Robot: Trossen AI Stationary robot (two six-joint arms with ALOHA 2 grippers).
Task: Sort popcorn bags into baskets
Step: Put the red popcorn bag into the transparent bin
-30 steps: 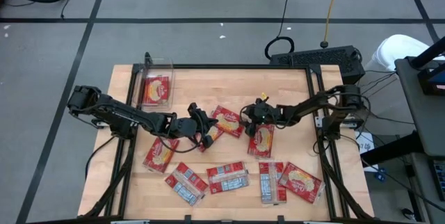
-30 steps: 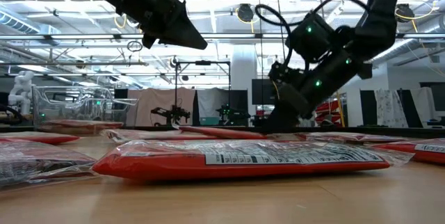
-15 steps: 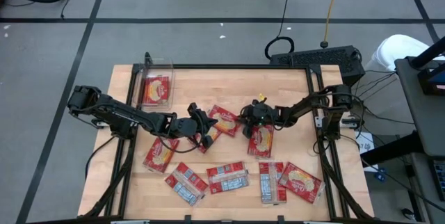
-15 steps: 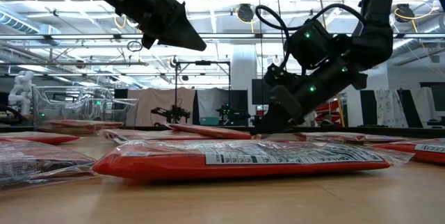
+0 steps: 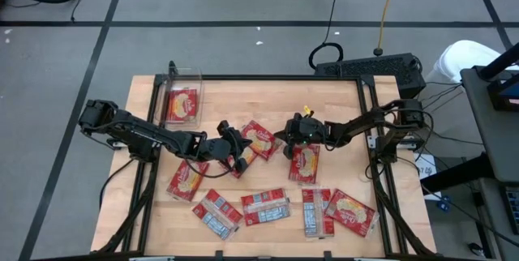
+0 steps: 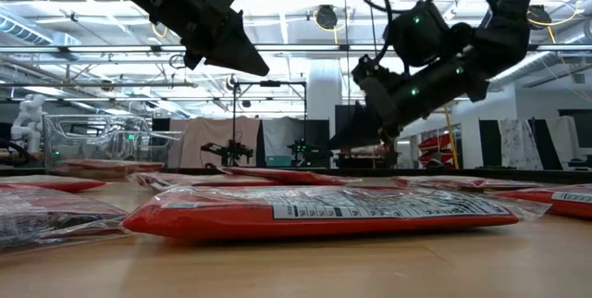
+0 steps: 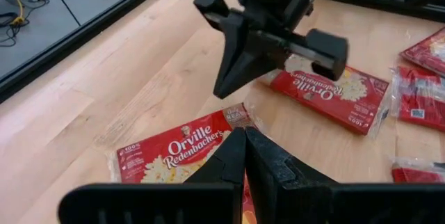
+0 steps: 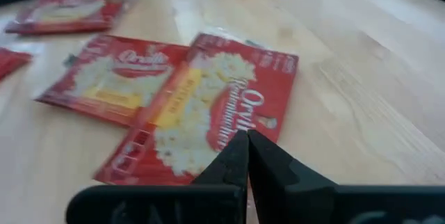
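At table centre, my right gripper [image 5: 289,138] hangs clenched and empty, with an Orville Redenbacher's popcorn bag [image 5: 261,140] just left of it, long axis slanting. My left gripper [image 5: 240,149], also pinched shut and empty, hovers equally near. The clear basket [image 5: 182,97] sits far-left.

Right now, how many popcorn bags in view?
9 popcorn bags: one in the basket, three mid-table, one on the left side, four along the edge opposite the basket. Stacked ones may hide.
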